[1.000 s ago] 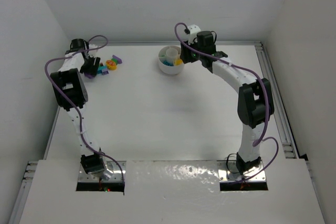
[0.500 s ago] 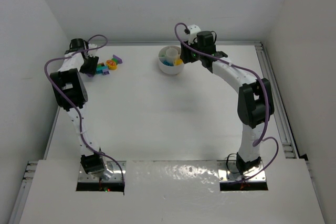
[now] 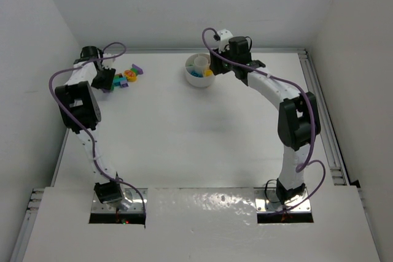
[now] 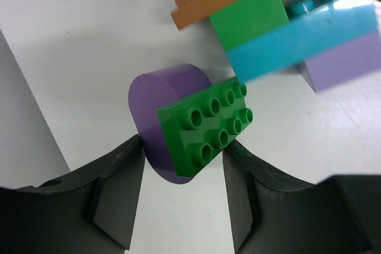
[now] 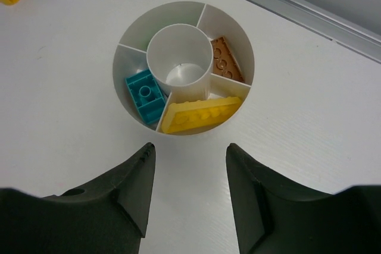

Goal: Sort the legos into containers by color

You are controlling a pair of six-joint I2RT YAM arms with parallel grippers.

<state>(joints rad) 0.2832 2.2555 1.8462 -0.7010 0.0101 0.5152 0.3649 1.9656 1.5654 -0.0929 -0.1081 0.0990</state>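
The left pincer (image 4: 183, 147) is reaching down over the far-left part of the counter (image 4: 77, 40). Its fingers are closed on a studded green lego (image 4: 205, 126) and a round purple lego (image 4: 156, 96). Just beyond, toward 1 o'clock in the wrist view, more legos are lying bunched together: a flat orange one (image 4: 202, 1), a green block (image 4: 247, 16), a long teal one (image 4: 303, 37) and a lavender one (image 4: 339, 66). The right pincer (image 5: 190, 147) is hovering spread and empty, with the round white dish (image 5: 134, 34) sitting just past it at 12 o'clock. The dish's 8 o'clock wedge is holding a teal lego (image 5: 144, 95), the 5 o'clock wedge a yellow lego (image 5: 199, 115), and the 2 o'clock wedge an orange lego (image 5: 226, 60).
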